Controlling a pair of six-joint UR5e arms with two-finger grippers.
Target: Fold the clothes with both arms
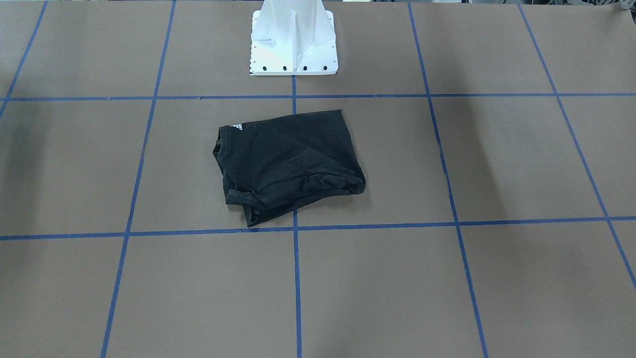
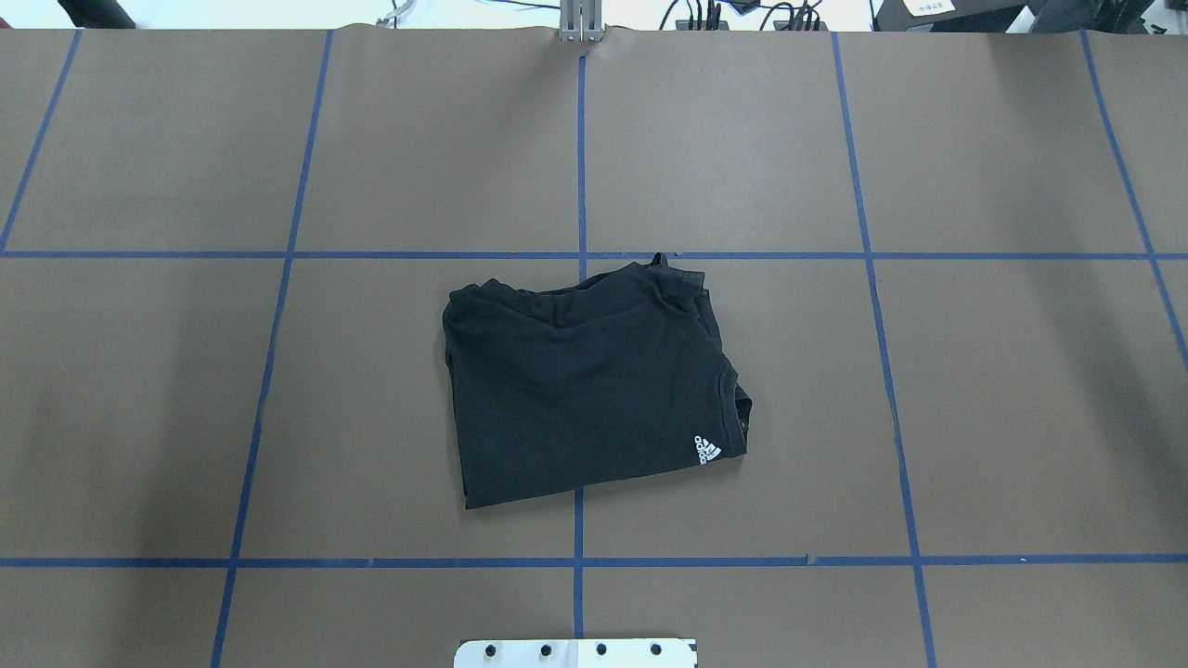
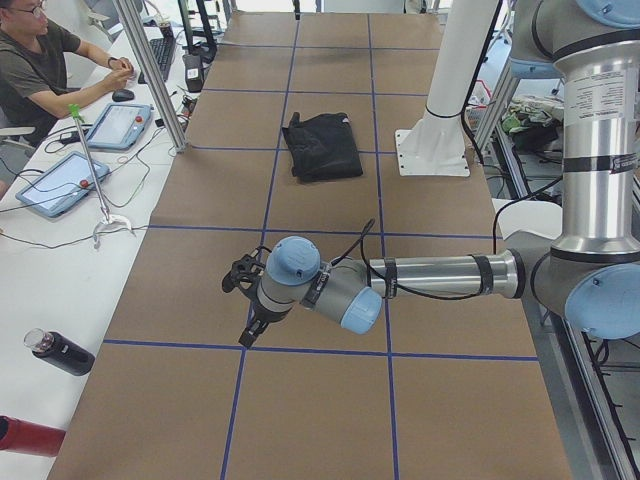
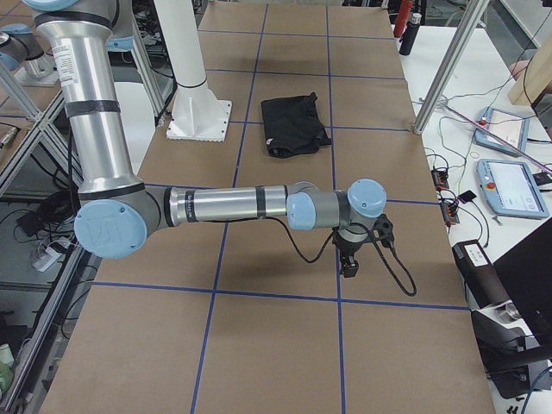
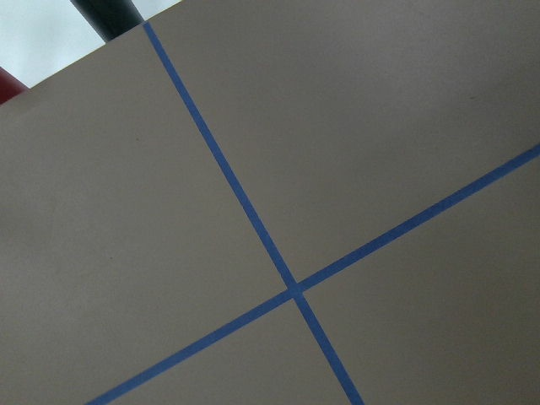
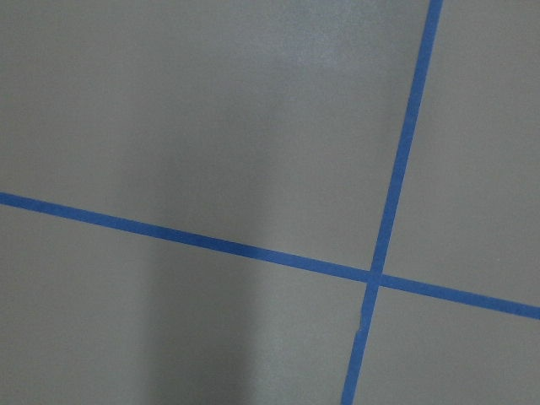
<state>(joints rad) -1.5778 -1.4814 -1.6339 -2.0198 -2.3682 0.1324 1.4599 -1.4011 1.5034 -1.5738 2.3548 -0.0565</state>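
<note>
One folded black T-shirt (image 2: 585, 390), one left end effector (image 3: 248, 330), one right end effector (image 4: 349, 267), cannot tell if open.

overhead and front opposed, sharing shirt (image 2: 585, 390), side views from table (image 3: 310, 420) ends, wrists close-down

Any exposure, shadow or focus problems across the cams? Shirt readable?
Overhead: shirt sharp, logo crisp, folds faint in the black; soft shadows on the table either side; strip past the far edge blown out. Front-facing: same soft shadow patches. Right wrist: broad dim band across the tape, focus fine. Left wrist: sharp, top-left corner overexposed. Side views: even light, no glare.
</note>
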